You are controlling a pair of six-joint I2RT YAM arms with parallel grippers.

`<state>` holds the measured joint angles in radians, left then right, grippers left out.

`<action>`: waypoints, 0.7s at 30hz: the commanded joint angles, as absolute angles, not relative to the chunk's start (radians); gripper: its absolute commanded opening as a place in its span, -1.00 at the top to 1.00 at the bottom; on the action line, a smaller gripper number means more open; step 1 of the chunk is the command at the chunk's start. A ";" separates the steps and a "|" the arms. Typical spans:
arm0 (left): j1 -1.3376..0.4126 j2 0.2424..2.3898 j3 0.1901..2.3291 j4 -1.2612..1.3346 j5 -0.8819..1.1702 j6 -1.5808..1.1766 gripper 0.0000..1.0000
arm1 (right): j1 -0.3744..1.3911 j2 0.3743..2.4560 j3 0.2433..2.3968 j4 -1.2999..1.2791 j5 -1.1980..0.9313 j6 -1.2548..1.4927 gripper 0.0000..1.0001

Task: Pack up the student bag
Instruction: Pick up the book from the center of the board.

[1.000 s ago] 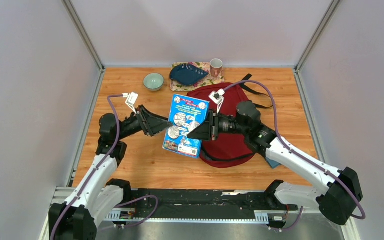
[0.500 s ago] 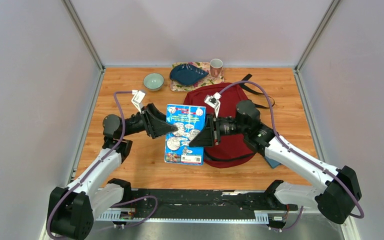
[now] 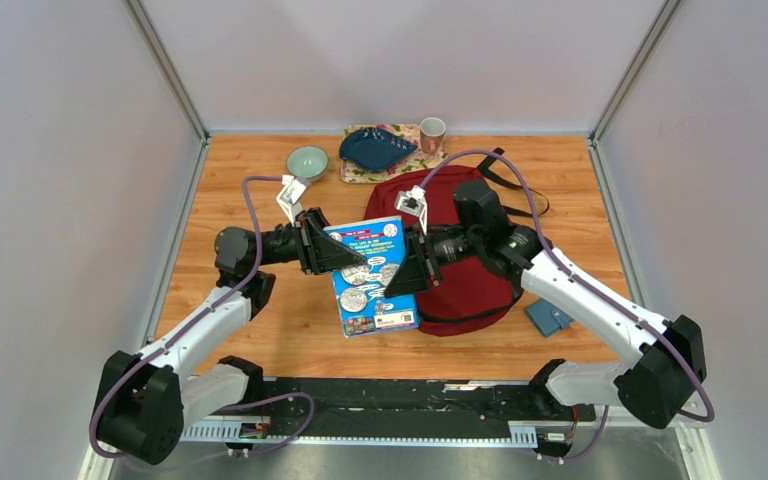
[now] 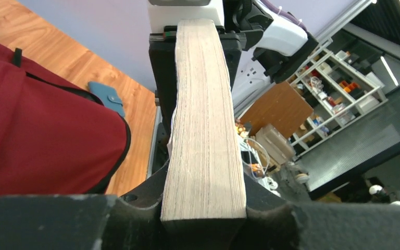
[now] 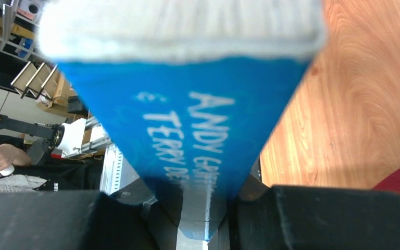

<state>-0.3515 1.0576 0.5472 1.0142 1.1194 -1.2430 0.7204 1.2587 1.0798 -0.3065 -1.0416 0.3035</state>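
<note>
Dark red fabric just right of the bench's middle: student bag [image 3: 460, 300], flat on the wooden bench [image 3: 260, 180], black straps trailing toward 1 o'clock, right arm crossing above its upper half. Over its 9 o'clock edge in the top view, blue book [image 3: 365, 300] with a cartoon cover, tilted, held up off the wood. Gripped from both sides at once.

Left end effector [image 3: 350, 256] reaching in from 9 o'clock, narrowed onto the book's long edge. From the left wrist, cream page block wedged between both black fingers, no gap on either side. Right end effector [image 3: 397, 278] reaching in from 3 o'clock, likewise clamped on the book. From the right wrist, blue spine with white lettering pinched between the dark pads, page edges blurred at the top. Tips facing each other across the cover, near but apart.

Small blue wallet [image 3: 548, 317] at 4 o'clock from the bag, apart from it, on bare wood beneath the right forearm.

Along the far edge at 12 o'clock, floral mat [image 3: 422, 158] carrying a dark blue fabric cap [image 3: 375, 148]. Pink cup [image 3: 432, 133] upright at the mat's far right corner. Pale green bowl [image 3: 307, 162] at 9 o'clock from the mat, just beside it, on bare wood
</note>
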 commanded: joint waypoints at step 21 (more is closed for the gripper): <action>-0.356 0.818 0.542 0.333 0.536 -0.750 1.00 | 0.584 1.020 0.882 -0.333 -0.218 0.598 -0.32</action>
